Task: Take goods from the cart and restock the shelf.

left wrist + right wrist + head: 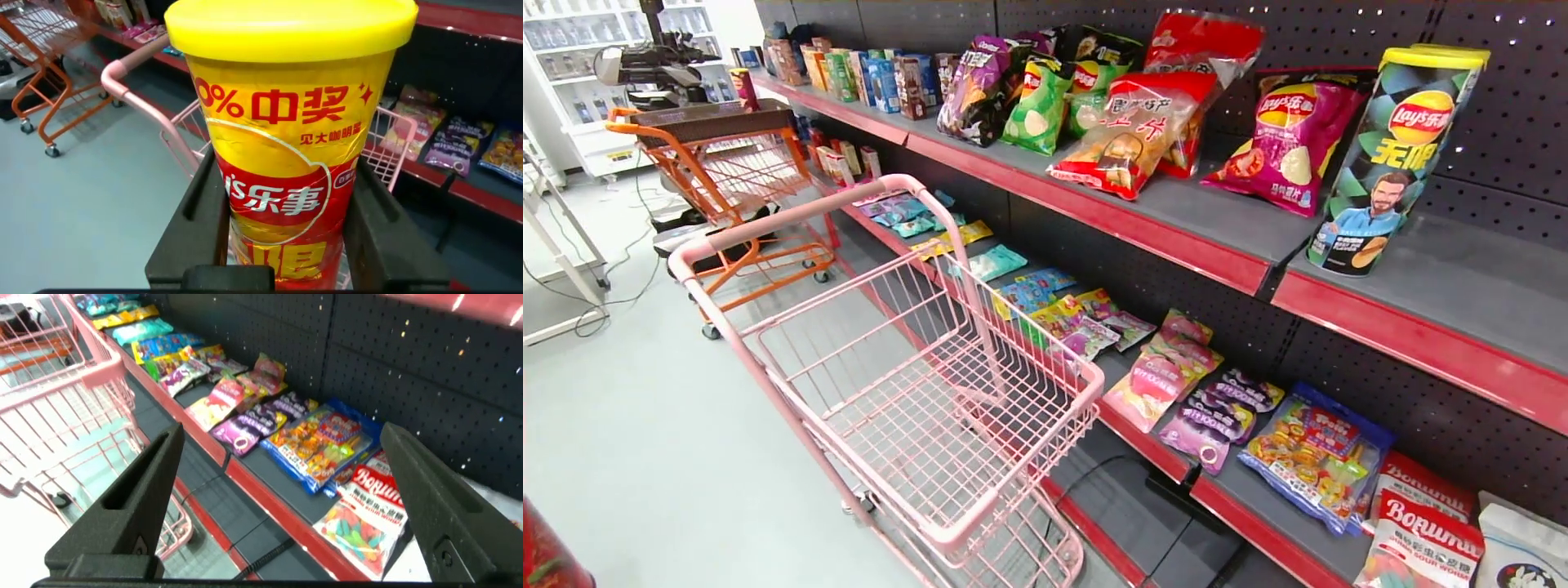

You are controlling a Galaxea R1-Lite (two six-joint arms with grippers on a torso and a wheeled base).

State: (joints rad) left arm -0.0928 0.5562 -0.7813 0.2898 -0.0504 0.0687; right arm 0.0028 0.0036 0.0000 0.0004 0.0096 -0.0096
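The shelf runs from 11 o'clock to 3 o'clock in the head view. Its upper board is crowded with crisp bags through 12 and 1 o'clock and has bare grey board out at 3 o'clock. The pink cart stands at 6 to 7 o'clock, just beside the lower board, and its basket looks bare. A tall green canister stands upright at 2 o'clock, next to a purple bag.

The yellow-lidded canister is off the cart, upright and clamped low on its body in the left hand. The right hand is spread wide and carries nothing, above the sweet packets on the lower board.

The step in hand appears to be carrying this canister to the shelf. The bare board just past the green canister, towards 3 o'clock, looks like the natural slot. The grip sits low and the load is tall, so the canister should stay vertical on the way up. It needs to clear the red lip and come down flat before the hand lets go. If it nudges the green canister, that one could tip over.
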